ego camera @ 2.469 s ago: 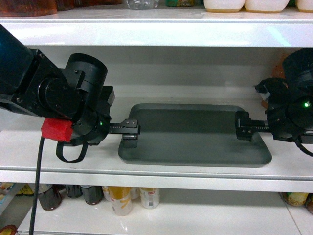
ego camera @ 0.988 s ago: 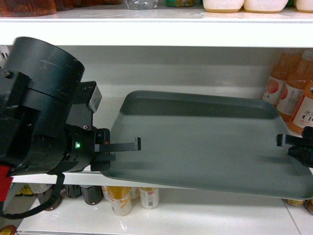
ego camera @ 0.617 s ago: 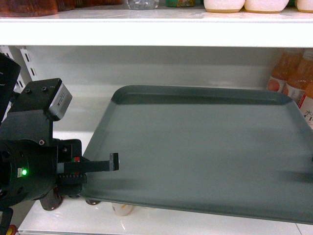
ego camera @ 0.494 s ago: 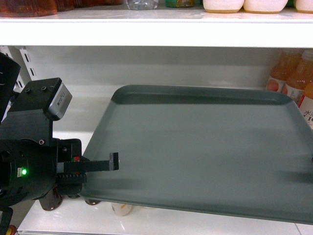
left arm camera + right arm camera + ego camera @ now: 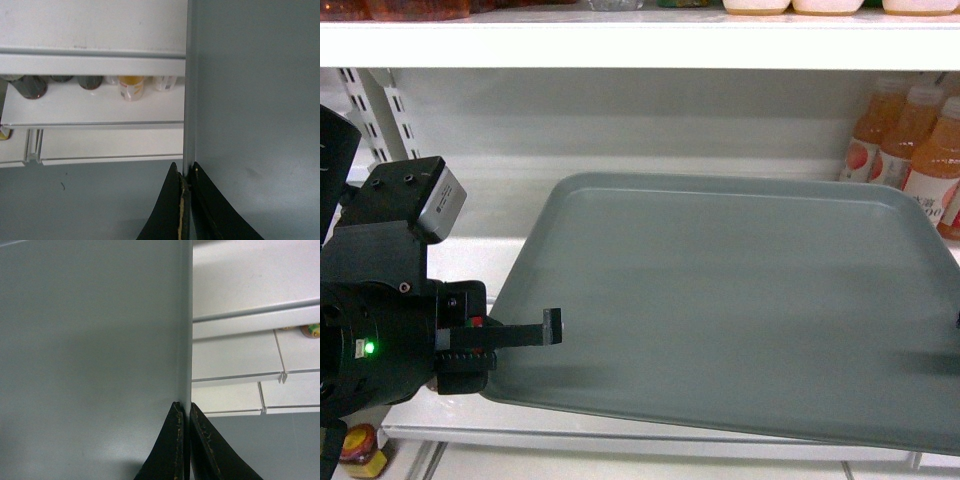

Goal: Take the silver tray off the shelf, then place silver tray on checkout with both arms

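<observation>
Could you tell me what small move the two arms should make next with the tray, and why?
Probably keep drawing the tray straight back, level. Both grippers, left and right, are shut on its opposite rims, and it is already off the shelf, while the bottles stand close by its far right corner. The checkout is not in view.

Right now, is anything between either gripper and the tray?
No. Both wrist views show the left gripper and right gripper clamped directly on the silver tray rim, one on each side.
</observation>
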You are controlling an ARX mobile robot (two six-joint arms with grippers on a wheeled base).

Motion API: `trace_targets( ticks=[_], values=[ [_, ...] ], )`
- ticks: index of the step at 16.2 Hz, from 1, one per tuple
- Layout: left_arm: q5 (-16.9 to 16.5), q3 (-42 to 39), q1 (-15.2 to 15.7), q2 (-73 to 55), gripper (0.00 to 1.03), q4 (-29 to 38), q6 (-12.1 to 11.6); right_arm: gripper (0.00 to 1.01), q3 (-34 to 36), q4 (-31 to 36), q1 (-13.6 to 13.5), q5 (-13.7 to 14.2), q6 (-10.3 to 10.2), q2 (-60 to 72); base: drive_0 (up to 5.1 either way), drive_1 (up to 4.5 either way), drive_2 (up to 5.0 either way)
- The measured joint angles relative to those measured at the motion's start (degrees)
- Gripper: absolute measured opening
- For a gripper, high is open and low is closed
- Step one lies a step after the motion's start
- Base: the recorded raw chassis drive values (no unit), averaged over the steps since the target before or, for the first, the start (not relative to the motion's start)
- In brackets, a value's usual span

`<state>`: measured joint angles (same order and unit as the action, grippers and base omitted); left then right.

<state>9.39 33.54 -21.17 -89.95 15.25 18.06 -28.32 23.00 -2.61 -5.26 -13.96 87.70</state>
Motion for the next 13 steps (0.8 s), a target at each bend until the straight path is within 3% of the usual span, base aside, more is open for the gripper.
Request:
trace_targets(
  ticks=[13],
  values=[
    [0.0,0.0,-0.1,0.0,0.03,-0.1,0.0,0.02,0.0,-0.2,0.0,-0.1,0.0,0.0,0.1,-4.22,4.4]
  ],
)
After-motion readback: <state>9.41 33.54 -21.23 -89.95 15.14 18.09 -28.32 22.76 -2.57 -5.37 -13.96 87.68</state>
